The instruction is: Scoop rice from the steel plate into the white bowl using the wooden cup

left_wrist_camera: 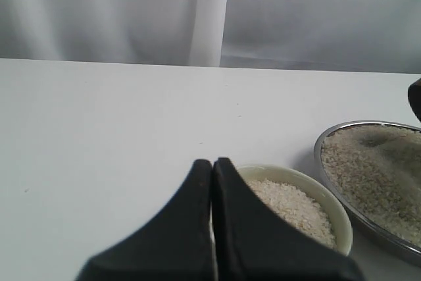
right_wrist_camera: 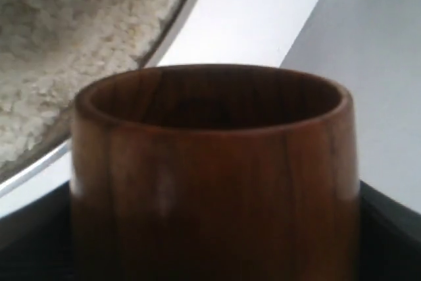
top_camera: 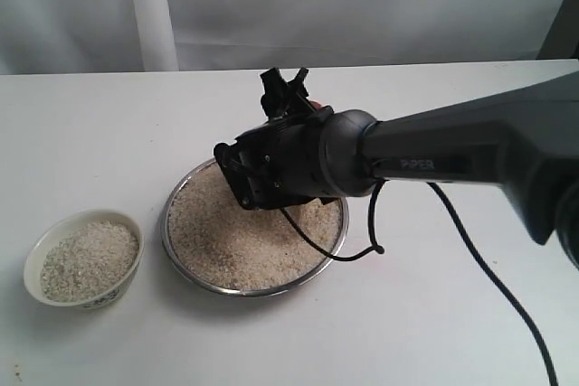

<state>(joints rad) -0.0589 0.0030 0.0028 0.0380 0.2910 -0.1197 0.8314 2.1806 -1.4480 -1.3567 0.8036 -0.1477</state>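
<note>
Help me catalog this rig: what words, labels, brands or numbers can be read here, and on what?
"PIPER": pale letters on the dark right arm.
Dark print low on the bowl: too small to read.
Nothing else readable in any view.

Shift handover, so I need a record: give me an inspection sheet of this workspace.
Surface: white tabletop.
Job's things: shiny round steel plate covered with beige rice; small cream-white ceramic bowl holding rice; reddish-brown wooden cup, gripped.
Clutter: nothing seen.
End effectors: right end effector gripping cup by plate's far edge; left end effector shut, empty, near bowl.
Cables: black cable trails from right arm across tabletop.
Surroundings: white curtain backdrop.
</note>
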